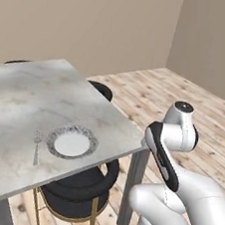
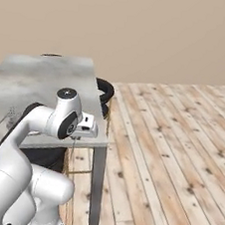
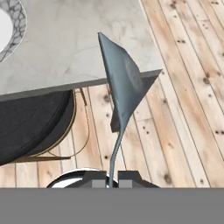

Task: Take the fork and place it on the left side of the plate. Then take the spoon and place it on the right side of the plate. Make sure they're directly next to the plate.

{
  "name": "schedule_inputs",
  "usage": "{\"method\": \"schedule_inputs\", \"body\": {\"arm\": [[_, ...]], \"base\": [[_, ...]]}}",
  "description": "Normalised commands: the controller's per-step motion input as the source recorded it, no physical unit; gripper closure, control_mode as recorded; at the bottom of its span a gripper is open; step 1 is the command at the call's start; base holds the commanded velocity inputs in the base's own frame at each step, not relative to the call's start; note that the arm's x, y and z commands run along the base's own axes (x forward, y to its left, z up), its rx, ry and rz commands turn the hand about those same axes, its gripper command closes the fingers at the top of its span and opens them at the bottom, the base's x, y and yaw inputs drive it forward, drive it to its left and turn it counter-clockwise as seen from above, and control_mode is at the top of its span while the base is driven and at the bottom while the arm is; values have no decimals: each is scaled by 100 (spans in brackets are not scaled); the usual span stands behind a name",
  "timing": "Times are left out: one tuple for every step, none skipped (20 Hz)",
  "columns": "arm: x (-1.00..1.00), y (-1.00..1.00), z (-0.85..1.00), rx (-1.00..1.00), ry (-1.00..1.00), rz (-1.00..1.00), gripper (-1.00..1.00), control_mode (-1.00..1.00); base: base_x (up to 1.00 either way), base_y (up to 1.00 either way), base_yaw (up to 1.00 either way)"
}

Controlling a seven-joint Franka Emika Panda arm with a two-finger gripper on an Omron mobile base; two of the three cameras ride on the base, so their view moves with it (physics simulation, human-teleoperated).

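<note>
I see a matt marbled grey stone-look table top (image 1: 46, 96), a thin dull silver metal fork (image 1: 37, 145), a speckled-rim plate (image 1: 72, 143), the spoon's (image 3: 124, 83) smooth grey-blue metal, and a knotty pale wood plank floor (image 2: 180, 143).

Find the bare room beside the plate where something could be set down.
The table is bare right of the plate, up to its edge, and across the far half. Left is crowded: the fork lies there. The claw is shut on the spoon.
</note>
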Motion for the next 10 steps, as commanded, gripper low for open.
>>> {"method": "schedule_inputs", "body": {"arm": [[0, 0, 0, 0, 0, 0, 100, 100], [0, 0, 0, 0, 0, 0, 100, 100], [0, 0, 0, 0, 0, 0, 100, 100], [0, 0, 0, 0, 0, 0, 100, 100], [0, 0, 0, 0, 0, 0, 100, 100], [0, 0, 0, 0, 0, 0, 100, 100], [0, 0, 0, 0, 0, 0, 100, 100], [0, 0, 0, 0, 0, 0, 100, 100], [0, 0, 0, 0, 0, 0, 100, 100], [0, 0, 0, 0, 0, 0, 100, 100]], "base": [[66, 13, 26], [64, 15, 26], [62, 16, 26], [62, 14, 26], [59, 9, 27], [53, 4, 30], [52, 2, 31], [52, 1, 31], [52, 1, 31], [51, 1, 32]]}}
